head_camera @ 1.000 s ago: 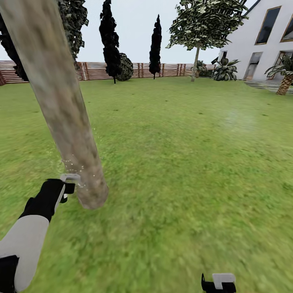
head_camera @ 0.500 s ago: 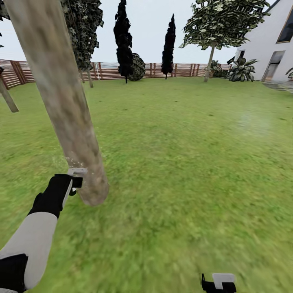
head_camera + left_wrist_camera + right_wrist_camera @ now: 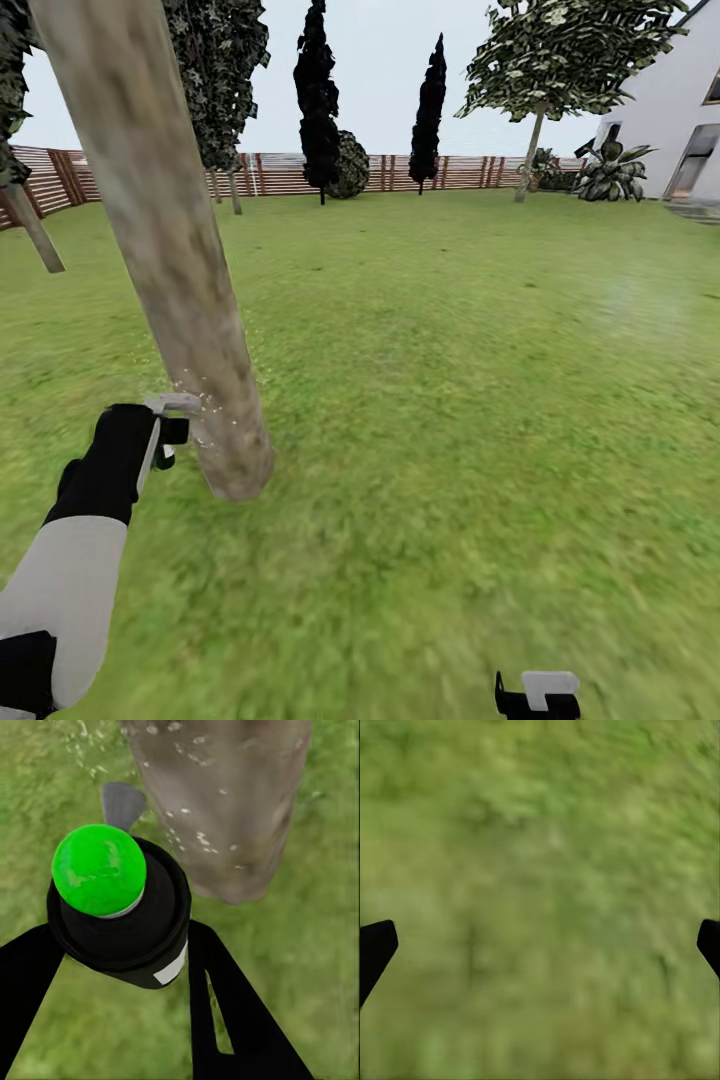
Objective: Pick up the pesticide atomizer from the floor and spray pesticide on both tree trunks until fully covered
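Clearly held between the two black fingers of the left gripper [image 3: 124, 967], the small black pesticide atomizer [image 3: 124, 919] with a white band shows a bright green domed tip in the left wrist view. Its long axis runs across the fingers, and the tip points up toward the wrist camera; the thick grey-brown mottled tree trunk [image 3: 225, 802] stands close ahead of it without touching it. Fine white specks dot the bark and the grass beside it.

From the head view, the left gripper [image 3: 172, 425] sits low, just beside the trunk [image 3: 170, 250] near where it meets the green lawn [image 3: 450, 400]; the bottle itself is too small to make out there. The trunk leans across the picture from upper left down to its foot.

To the right of the trunk the lawn lies wide and open up to the brown horizontal-slat wooden fence [image 3: 280, 175] at the far edge, where two black cone-shaped cypresses [image 3: 318, 100] stand. A second tree [image 3: 565, 60] with a thin trunk and leafy crown stands far off, near a white house wall [image 3: 680, 110].

Low at the bottom edge, the right gripper [image 3: 537, 695] hangs over grass; in its wrist view the black fingertips [image 3: 376, 945] stand wide apart with nothing between them.
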You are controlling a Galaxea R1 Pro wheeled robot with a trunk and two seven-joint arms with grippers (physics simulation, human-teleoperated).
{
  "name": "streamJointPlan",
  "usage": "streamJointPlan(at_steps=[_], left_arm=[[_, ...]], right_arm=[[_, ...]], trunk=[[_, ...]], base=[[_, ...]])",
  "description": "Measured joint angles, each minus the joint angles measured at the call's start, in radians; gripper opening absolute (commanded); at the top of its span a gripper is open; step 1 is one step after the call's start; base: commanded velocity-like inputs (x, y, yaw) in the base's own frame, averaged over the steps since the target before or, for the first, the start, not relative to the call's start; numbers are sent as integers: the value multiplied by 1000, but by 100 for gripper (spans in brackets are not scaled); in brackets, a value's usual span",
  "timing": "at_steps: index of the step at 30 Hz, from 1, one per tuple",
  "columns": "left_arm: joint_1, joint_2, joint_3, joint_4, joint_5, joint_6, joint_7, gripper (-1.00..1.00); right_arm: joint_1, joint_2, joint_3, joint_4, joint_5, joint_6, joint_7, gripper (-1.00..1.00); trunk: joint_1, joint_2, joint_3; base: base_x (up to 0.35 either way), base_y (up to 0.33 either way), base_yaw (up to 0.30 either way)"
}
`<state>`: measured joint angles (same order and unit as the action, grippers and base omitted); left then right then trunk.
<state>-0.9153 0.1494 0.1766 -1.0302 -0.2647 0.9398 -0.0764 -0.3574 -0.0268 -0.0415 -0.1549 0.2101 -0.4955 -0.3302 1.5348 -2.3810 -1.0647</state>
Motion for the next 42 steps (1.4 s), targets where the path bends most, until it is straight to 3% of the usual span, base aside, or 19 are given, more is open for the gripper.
streamJointPlan(at_steps=[5,8,10,17,20,26,30,34,37,39,41,42], left_arm=[[-5,-21,-19,-108,-10,49,-13,-100],[-3,-22,-62,-116,-11,51,-10,-100],[-1,-23,-67,-109,-14,51,-9,-100],[3,-7,-56,-82,-20,49,0,-100],[28,8,-24,-59,-20,47,5,-100],[39,-8,-26,-45,-17,46,7,-100],[39,7,-18,-47,-21,46,5,-100],[41,6,-21,-49,-18,39,4,-100],[48,-3,-23,-58,-12,33,7,-100],[53,-35,-26,-60,-2,17,7,-100],[53,-54,-26,-53,-15,4,7,-100],[53,-48,-21,-48,-24,1,6,-100]], right_arm=[[0,1,0,0,0,0,0,100],[0,1,0,1,0,0,0,100],[0,-1,0,1,0,0,1,100],[0,-1,0,1,0,0,0,100],[0,1,1,0,0,0,0,100],[0,1,2,0,0,0,0,100],[0,1,2,1,0,0,0,100],[0,1,2,0,0,0,0,100],[0,1,2,0,0,0,0,100],[0,1,2,1,0,0,0,100],[0,1,2,0,0,0,0,100],[0,1,2,1,0,0,0,100]], trunk=[[0,0,0],[0,0,0],[0,0,0],[0,0,0],[0,0,0],[0,0,0],[0,0,0],[0,0,0],[0,0,0],[0,0,0],[0,0,0],[0,0,0]], base=[[0,-77,3],[42,-256,0],[78,-271,0],[107,-271,0],[154,-261,87],[168,-249,264],[108,-256,242],[11,-270,31],[1,-272,2],[0,-272,0],[0,-272,0],[0,-272,0]])
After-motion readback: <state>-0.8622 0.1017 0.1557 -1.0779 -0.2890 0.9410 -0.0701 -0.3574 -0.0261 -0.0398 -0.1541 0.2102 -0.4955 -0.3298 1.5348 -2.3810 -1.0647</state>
